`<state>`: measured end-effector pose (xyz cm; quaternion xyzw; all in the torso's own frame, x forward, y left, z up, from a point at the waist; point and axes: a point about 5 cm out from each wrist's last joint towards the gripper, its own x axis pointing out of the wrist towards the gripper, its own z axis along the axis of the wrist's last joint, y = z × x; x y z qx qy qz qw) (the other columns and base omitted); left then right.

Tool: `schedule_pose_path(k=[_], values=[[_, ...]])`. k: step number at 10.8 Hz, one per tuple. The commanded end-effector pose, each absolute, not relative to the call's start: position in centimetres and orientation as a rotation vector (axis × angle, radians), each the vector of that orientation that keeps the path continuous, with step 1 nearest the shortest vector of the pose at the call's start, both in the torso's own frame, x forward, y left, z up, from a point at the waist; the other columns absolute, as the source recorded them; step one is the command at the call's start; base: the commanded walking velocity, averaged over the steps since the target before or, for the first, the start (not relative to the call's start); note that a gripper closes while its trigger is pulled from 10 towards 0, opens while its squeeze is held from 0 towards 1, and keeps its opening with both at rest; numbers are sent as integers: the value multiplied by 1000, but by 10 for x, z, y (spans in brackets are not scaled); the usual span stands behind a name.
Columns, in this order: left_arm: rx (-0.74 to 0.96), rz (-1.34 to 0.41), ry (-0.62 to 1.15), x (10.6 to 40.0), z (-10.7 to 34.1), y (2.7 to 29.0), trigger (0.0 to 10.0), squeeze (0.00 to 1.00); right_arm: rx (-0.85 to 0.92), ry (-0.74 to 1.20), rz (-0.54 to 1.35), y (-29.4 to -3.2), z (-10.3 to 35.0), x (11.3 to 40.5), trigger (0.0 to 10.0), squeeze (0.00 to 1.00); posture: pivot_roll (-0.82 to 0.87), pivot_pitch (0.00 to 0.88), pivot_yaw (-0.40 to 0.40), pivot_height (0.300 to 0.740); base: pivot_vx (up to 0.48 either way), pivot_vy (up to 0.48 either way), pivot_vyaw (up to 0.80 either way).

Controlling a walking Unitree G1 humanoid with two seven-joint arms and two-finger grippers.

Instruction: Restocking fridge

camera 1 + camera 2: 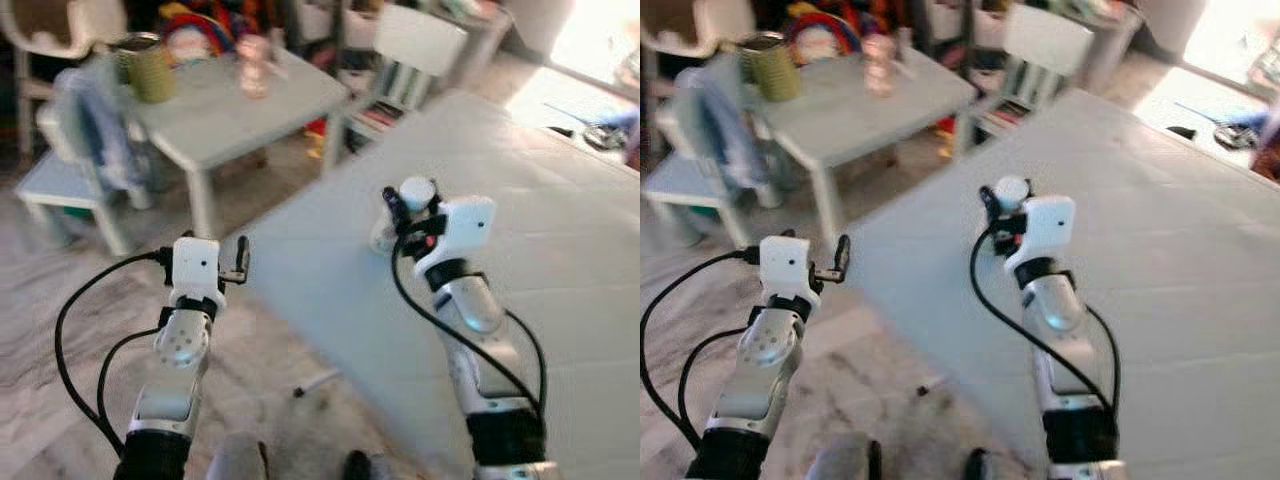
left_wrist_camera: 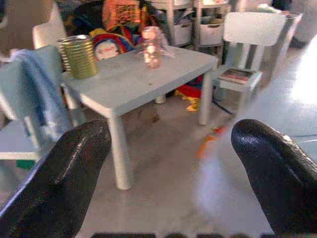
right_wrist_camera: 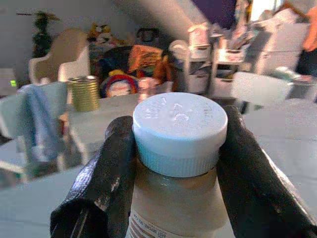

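While held upright: bottle (image 3: 176, 163) sat between the right tool (image 1: 405, 215) fingers, white cap up, above the counter (image 1: 560, 250).
Nearer arm: right.
Left tool (image 1: 240, 262): spread wide, empty, left of counter.

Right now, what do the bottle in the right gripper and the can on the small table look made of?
Bottle: probably translucent plastic, beige contents showing through; cap matte white plastic, ribbed skirt, embossed top. The right gripper clamps its neck. Can: looks like metal, gold-green sheen, ribbed wall. Small table: painted pale, material unclear.
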<state>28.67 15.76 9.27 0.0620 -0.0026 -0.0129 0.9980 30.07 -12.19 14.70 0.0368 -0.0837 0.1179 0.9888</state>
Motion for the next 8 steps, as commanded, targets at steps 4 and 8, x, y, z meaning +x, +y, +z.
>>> schedule_pose_path(k=[4, 8], values=[[136, -36, 14, 292, 91, 160, 10000, 0, 71, -191, 271, -116, 156, 302, 10000, 0, 130, 73, -67, 740, 0, 476, 0], [143, -58, -3, 295, 95, 155, 10000, 0, 54, -189, 318, -105, 157, 303, 10000, 0, 145, 75, -57, 740, 0, 476, 0]])
